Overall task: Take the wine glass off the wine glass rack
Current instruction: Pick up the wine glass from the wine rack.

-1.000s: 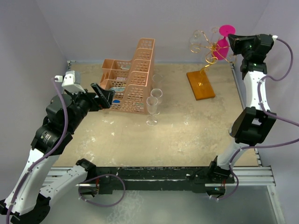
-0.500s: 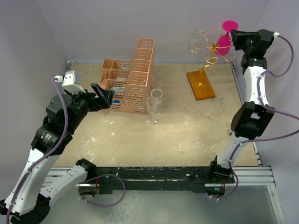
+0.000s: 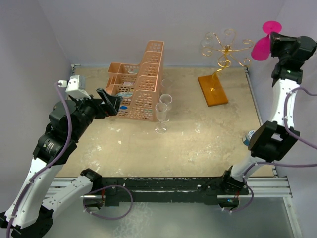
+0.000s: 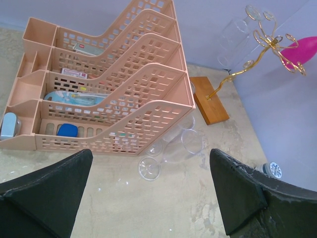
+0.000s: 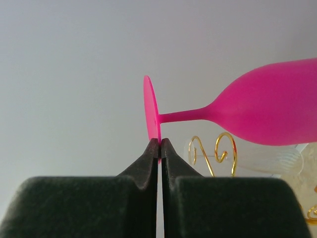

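While my right tool (image 5: pixel 159 143) pinches the pink glass (image 5: pixel 270 104) by its foot beside the rack (image 3: pixel 222 50), my left tool (image 4: pixel 148 153) gapes; basket labels (image 4: pixel 73 73) are illegible.

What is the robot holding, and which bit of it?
The right gripper pinches the bright pink wine glass by the edge of its round foot; the left gripper holds nothing.

High rear overview, close wrist views, rack (image 3: pixel 213 89) shared
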Controlling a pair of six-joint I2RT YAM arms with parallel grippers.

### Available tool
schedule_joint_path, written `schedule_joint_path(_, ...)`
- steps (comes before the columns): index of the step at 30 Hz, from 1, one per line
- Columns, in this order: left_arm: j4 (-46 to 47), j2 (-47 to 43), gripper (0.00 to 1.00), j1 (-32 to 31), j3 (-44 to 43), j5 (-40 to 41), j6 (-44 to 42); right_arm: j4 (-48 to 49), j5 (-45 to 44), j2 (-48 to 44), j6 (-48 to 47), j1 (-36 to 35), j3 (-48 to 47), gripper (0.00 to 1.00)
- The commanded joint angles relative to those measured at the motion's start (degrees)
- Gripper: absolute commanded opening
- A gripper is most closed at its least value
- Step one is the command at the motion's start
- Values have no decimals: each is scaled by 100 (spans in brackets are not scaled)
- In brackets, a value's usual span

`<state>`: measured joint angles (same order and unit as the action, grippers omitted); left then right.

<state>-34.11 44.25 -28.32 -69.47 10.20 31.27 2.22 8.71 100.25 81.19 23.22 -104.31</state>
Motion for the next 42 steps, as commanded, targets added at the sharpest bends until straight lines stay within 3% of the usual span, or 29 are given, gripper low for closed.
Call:
schedule_joint_path(1,140,8,99,-34,-110,-227,187,366,-112,-924,-348,112,609,0)
schedule_joint_path(7,130,86,99,-34,-99,-458,335,442,-170,-2132,-995,279,1844,0)
schedule_joint_path(12,180,245,99,-34,-111,-845,556,-228,-307,-3318,-1886,288,2583,0)
schedule_joint_path(15,290,378,99,-34,-100,-1141,750,-248,-202,-4226,-1956,288,3384,0)
schedule_joint_path(20,555,603,99,-35,-18,-1709,1110,-863,-202,-5168,-2549,211,3784,0)
schedule_joint_path(27,1235,834,99,-34,177,-2477,1741,-1602,-89,-5629,-3635,-339,3723,0)
schedule_joint_path(31,2476,987,97,-127,684,-2996,2497,-1150,1072,-5773,-4160,-726,4310,0)
schedule_joint_path(35,2744,1429,95,-881,615,-2489,2530,-510,2142,-5848,-4536,-1242,4961,0)
schedule_joint_path(42,3323,2300,91,-1856,347,-1916,2650,-428,2921,-5734,-5162,-1892,5050,0)
